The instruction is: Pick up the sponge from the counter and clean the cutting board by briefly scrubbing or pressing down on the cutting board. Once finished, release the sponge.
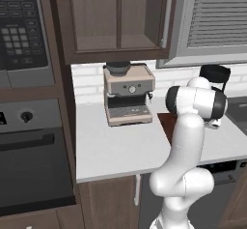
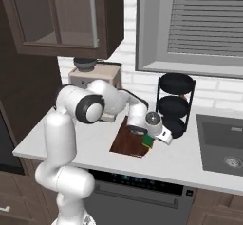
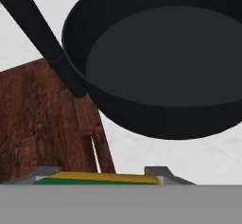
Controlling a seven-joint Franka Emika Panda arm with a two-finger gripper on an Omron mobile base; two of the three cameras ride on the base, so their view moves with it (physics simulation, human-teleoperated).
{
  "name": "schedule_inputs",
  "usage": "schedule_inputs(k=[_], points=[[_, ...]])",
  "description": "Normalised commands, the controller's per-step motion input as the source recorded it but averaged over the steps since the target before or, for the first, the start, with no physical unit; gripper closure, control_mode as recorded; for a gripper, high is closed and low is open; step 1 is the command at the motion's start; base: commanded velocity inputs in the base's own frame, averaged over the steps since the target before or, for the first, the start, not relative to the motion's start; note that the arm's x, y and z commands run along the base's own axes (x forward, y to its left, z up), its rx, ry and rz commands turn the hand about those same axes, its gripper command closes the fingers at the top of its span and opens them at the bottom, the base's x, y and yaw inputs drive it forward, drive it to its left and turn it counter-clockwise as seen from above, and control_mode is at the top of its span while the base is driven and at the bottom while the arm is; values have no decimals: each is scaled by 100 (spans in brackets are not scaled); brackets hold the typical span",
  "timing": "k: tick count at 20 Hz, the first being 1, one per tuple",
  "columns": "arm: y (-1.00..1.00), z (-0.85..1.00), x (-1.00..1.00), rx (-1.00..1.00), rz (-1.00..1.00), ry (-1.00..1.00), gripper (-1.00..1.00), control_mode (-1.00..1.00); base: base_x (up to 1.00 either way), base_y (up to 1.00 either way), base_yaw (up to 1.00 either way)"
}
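Note:
My gripper [image 2: 150,137] reaches down at the right edge of the dark reddish-brown cutting board [image 2: 127,141], shut on the green-and-yellow sponge [image 2: 148,142]. In the hand view the sponge [image 3: 97,177] sits between my two fingertips [image 3: 158,172] at the bottom of the picture. There the cutting board [image 3: 42,119] spreads to the left and the white counter [image 3: 189,157] to the right. Whether the sponge presses on the wood I cannot tell. From the left base camera my arm covers most of the cutting board [image 1: 166,121].
A black three-tier rack [image 2: 175,103] stands right behind the gripper, its lowest bowl [image 3: 160,62] looming close in the hand view. A coffee machine [image 1: 129,95] stands at the back left of the counter [image 1: 116,150]. The sink [image 2: 220,143] lies to the right, wall cabinets [image 1: 118,20] above.

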Motion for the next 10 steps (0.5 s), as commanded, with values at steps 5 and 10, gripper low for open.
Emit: schedule_inputs(k=[5,10], points=[[46,-32,56,-4,-1,-14,100,-100,0,0,0],[79,-3,26,0,-5,0,100,-100,0,0,0]])
